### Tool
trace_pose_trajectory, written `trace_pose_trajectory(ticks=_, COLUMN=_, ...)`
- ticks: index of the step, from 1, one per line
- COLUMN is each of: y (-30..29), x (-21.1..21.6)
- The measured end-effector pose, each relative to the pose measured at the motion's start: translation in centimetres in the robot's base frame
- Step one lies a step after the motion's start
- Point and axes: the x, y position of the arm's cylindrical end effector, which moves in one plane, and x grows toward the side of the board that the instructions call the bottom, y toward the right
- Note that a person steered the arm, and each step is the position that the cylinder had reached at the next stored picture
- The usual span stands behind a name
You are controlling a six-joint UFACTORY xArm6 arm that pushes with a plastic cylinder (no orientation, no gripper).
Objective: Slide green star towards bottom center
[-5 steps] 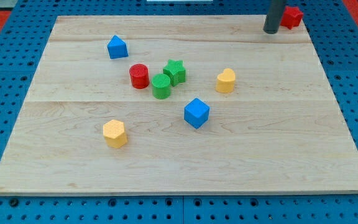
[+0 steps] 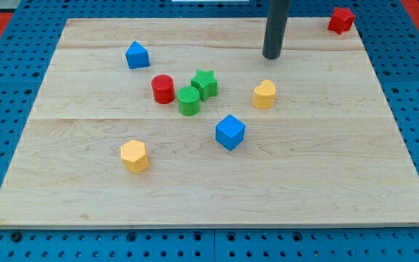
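Observation:
The green star (image 2: pixel 205 83) lies near the board's middle, a little towards the view's top. It touches a green cylinder (image 2: pixel 188 100) at its lower left. A red cylinder (image 2: pixel 163 89) stands just left of those two. My tip (image 2: pixel 271 55) rests on the board up and to the right of the green star, well apart from it. The rod rises out of the view's top edge.
A yellow block (image 2: pixel 265 94) lies just below my tip. A blue cube (image 2: pixel 230 132) lies below the star. A blue block (image 2: pixel 137 54) is at upper left, a yellow hexagon (image 2: pixel 134 156) at lower left, a red block (image 2: pixel 341 20) at the top right corner.
My tip has moved left and slightly down, away from the red block at the top right corner. No block has moved.

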Motion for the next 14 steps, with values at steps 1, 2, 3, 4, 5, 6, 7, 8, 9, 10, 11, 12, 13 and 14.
trace_pose_trajectory(ticks=1, y=-3.3, x=2.9)
trace_pose_trajectory(ticks=2, y=-9.2, x=2.9)
trace_pose_trajectory(ticks=3, y=-14.5, x=4.7)
trace_pose_trajectory(ticks=4, y=-17.0, x=8.8)
trace_pose_trajectory(ticks=5, y=-19.9, x=11.9)
trace_pose_trajectory(ticks=6, y=-26.1, x=12.8)
trace_pose_trajectory(ticks=7, y=-28.9, x=14.6)
trace_pose_trajectory(ticks=8, y=-25.3, x=15.8)
trace_pose_trajectory(ticks=9, y=-23.6, x=14.9)
trace_pose_trajectory(ticks=10, y=-24.1, x=13.8)
trace_pose_trajectory(ticks=11, y=-21.3, x=13.7)
trace_pose_trajectory(ticks=12, y=-16.9, x=13.7)
trace_pose_trajectory(ticks=13, y=-15.8, x=14.5)
trace_pose_trajectory(ticks=14, y=-15.8, x=17.9)
